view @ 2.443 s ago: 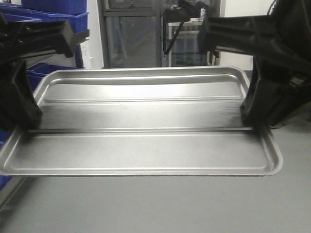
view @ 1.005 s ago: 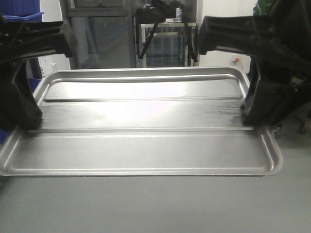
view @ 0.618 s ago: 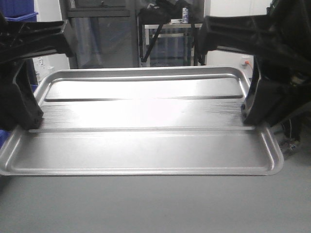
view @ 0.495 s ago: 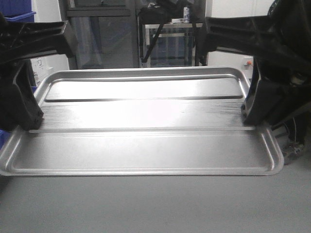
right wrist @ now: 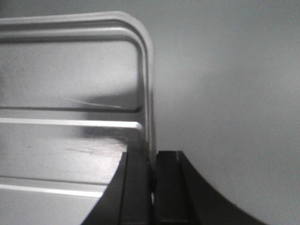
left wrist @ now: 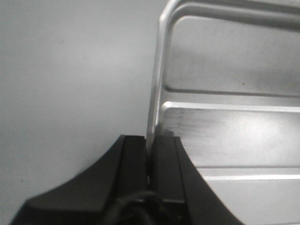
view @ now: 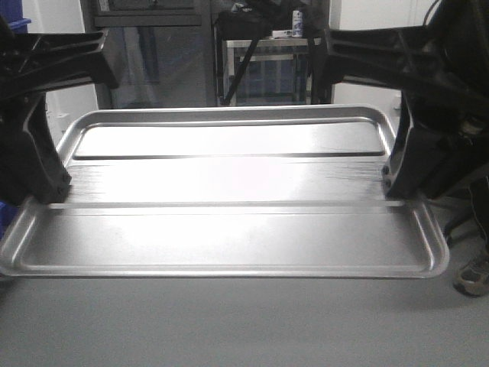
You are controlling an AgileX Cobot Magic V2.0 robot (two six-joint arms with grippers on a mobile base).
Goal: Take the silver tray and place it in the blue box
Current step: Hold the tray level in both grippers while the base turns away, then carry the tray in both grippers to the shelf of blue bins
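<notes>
Fingers (left wrist: 133,161) of the left gripper (left wrist: 150,157) are pinching the silver tray (view: 229,229) by its short-end rim. One black pad is sitting outside the lip and the other inside on the sunken panel, with the lip running up between them toward 12 o'clock. The right gripper (right wrist: 153,173) is clamping the opposite short end the same way, its fingers (right wrist: 138,183) pressing the rim from both sides.

Front view: the tray is lying level and lengthwise across the centre. The left arm is gripping it at 9 o'clock and the right arm at 3 o'clock. Both long ridges are running from 9 to 3.

Grey floor (view: 244,329) is showing at 6 o'clock below the near rim. At 12 o'clock, behind the far rim, a dark glass-fronted cabinet (view: 153,53) and a metal rack (view: 279,69) are standing side by side. A small bottle (view: 298,19) is sitting on top of the rack.

A blue plastic edge (view: 19,21) is peeking in at 10 o'clock, too little of it to identify. A shoe (view: 474,277) is showing at 4 o'clock.
</notes>
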